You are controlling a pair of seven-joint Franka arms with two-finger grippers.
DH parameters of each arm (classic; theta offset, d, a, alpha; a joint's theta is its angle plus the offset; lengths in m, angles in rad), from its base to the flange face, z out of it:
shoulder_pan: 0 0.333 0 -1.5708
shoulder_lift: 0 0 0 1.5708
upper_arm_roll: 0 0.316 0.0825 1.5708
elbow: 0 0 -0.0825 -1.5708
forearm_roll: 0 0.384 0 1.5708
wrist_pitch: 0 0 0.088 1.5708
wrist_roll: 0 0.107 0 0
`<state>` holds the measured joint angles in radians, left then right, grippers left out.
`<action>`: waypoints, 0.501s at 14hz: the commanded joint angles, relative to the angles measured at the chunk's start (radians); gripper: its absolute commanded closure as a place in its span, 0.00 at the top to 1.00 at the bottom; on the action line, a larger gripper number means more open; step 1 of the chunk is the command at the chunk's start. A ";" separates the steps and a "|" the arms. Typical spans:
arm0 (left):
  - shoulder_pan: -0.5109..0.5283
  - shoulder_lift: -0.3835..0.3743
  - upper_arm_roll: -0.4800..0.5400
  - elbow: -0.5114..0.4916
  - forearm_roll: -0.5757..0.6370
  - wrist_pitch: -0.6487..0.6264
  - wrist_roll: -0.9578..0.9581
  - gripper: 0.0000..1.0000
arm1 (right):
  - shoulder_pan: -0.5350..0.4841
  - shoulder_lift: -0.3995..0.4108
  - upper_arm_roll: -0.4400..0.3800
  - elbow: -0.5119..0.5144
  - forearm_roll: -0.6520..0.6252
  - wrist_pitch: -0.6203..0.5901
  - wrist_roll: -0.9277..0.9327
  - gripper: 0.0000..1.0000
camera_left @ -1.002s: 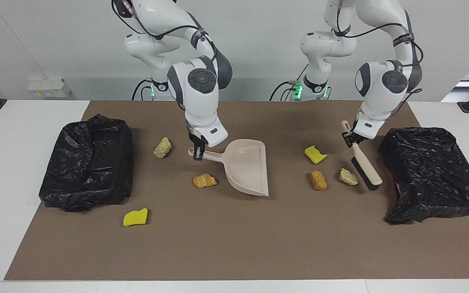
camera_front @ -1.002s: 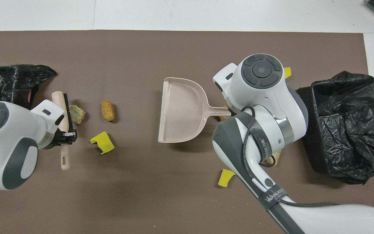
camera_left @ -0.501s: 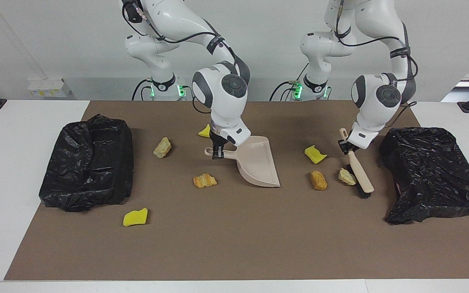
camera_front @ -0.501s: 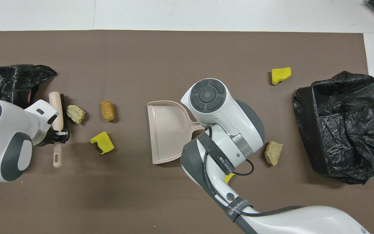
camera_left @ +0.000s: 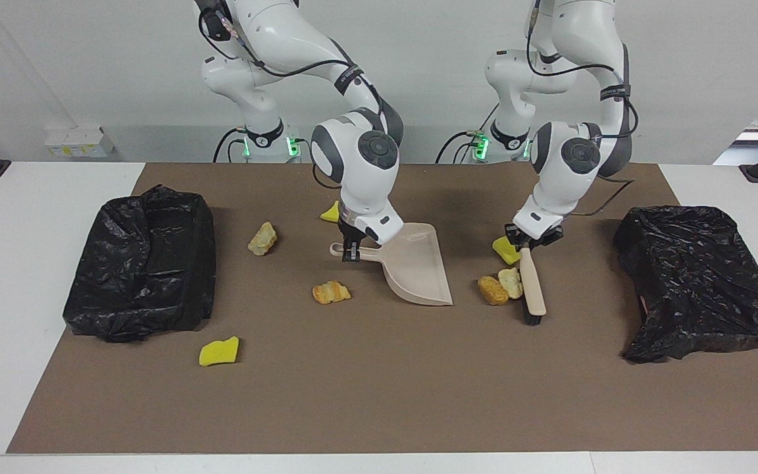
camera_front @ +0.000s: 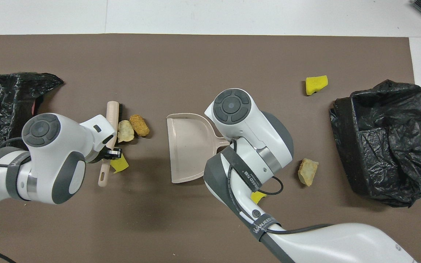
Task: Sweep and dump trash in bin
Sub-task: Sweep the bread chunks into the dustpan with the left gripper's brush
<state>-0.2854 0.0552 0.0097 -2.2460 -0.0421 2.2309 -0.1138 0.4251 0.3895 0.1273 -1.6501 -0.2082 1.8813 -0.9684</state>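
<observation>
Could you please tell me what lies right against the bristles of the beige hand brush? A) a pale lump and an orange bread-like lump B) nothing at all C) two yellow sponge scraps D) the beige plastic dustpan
A: the pale lump touches the beige hand brush held by the left pincer, with the orange bread-like lump pressed beside it.
</observation>
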 commanded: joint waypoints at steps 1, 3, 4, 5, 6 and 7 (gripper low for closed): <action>-0.084 0.008 0.013 0.005 -0.085 0.018 -0.007 0.00 | -0.006 0.002 0.009 -0.011 -0.020 0.024 0.048 0.00; -0.150 0.002 0.013 0.005 -0.140 0.020 -0.032 0.00 | -0.006 0.002 0.009 -0.011 -0.020 0.024 0.050 0.00; -0.185 -0.003 0.013 0.000 -0.150 0.019 -0.046 0.00 | -0.006 0.002 0.009 -0.011 -0.020 0.024 0.051 0.00; -0.217 -0.006 0.012 -0.003 -0.168 0.019 -0.067 0.00 | -0.006 0.002 0.009 -0.011 -0.020 0.024 0.050 0.00; -0.245 -0.009 0.009 -0.001 -0.183 0.016 -0.084 0.00 | -0.006 0.002 0.009 -0.014 -0.020 0.024 0.051 0.00; -0.274 -0.012 0.006 0.000 -0.200 0.016 -0.108 0.00 | -0.006 0.002 0.009 -0.014 -0.020 0.024 0.051 0.00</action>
<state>-0.5005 0.0552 0.0052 -2.2452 -0.2075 2.2421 -0.1854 0.4252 0.3897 0.1277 -1.6522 -0.2082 1.8819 -0.9629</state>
